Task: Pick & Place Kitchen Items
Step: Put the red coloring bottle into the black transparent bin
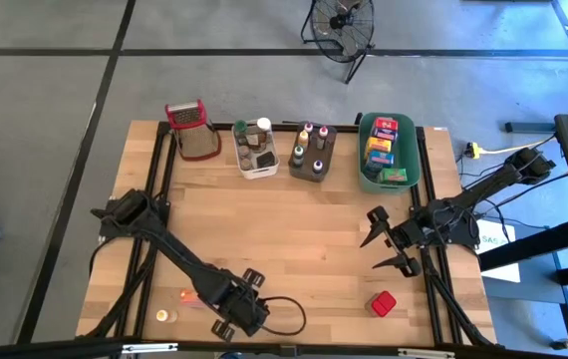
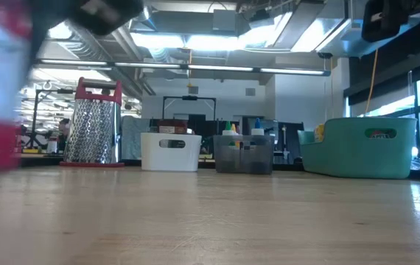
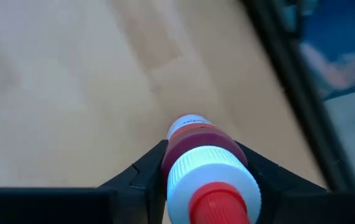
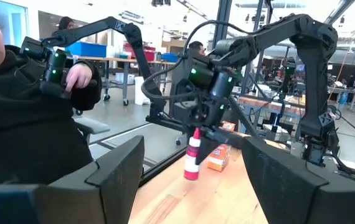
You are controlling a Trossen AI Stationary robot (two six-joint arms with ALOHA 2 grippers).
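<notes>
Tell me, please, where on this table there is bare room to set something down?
The wooden table is bare across its middle, between the back row and the arms. Along the far edge it is crowded: grater, white tub, grey tub, green tub. Near the front, the left gripper surrounds a red-capped bottle; a red box sits below the open right gripper.

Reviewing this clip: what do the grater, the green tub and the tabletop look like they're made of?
Grater: a perforated metal body that glints grey, with what is probably a red plastic top handle.
Green tub: most likely moulded plastic, judging by its even teal colour, matte surface, rounded corners and cut-out handle.
Tabletop: light wood, with visible plank seams and grain and a smooth, slightly satin finish.
</notes>
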